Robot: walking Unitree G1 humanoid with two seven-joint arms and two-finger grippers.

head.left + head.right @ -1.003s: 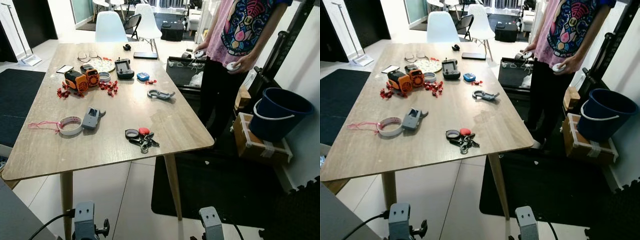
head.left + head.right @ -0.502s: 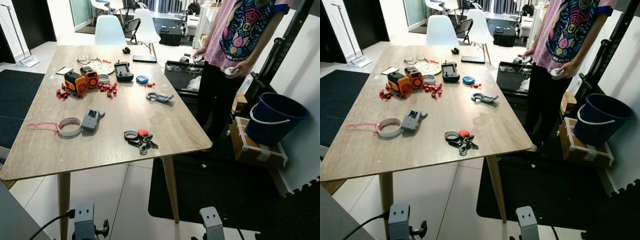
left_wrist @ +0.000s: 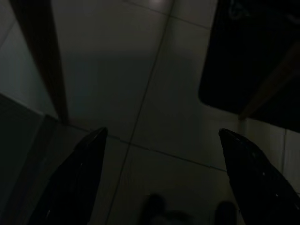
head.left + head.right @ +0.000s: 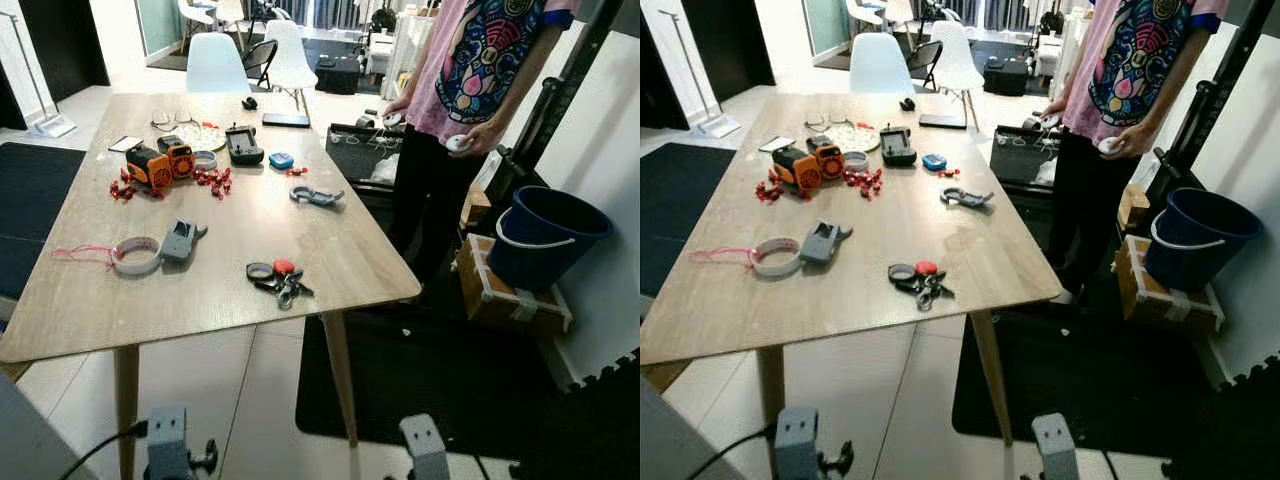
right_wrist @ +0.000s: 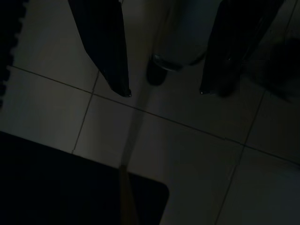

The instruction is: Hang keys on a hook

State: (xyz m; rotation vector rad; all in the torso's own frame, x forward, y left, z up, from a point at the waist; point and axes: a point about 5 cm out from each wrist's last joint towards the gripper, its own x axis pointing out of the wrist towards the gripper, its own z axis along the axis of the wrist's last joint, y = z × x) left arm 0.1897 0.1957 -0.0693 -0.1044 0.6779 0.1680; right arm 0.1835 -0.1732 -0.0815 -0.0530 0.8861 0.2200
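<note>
A bunch of keys (image 4: 277,281) with a red tag and a dark round fob lies on the wooden table (image 4: 340,240), close to its near edge. Both arms hang below the table. In the dim left wrist view my left gripper (image 3: 161,136) stands open over floor tiles, nothing between its fingers. The right gripper (image 5: 165,93) is open too, pointing down at the tiled floor. I make out a grey carabiner hook on the table in these views.
On the table lie a tape roll (image 4: 135,256), a grey device (image 4: 178,240), a grey carabiner (image 4: 316,196), orange gadgets (image 4: 160,162) and red bits. A person (image 4: 470,90) stands at the table's right side. A blue bucket (image 4: 545,235) sits on a box. White chairs (image 4: 218,62) stand behind.
The whole picture has shifted slightly, so the head camera has moved. The keys and both hanging arms stay where they were.
</note>
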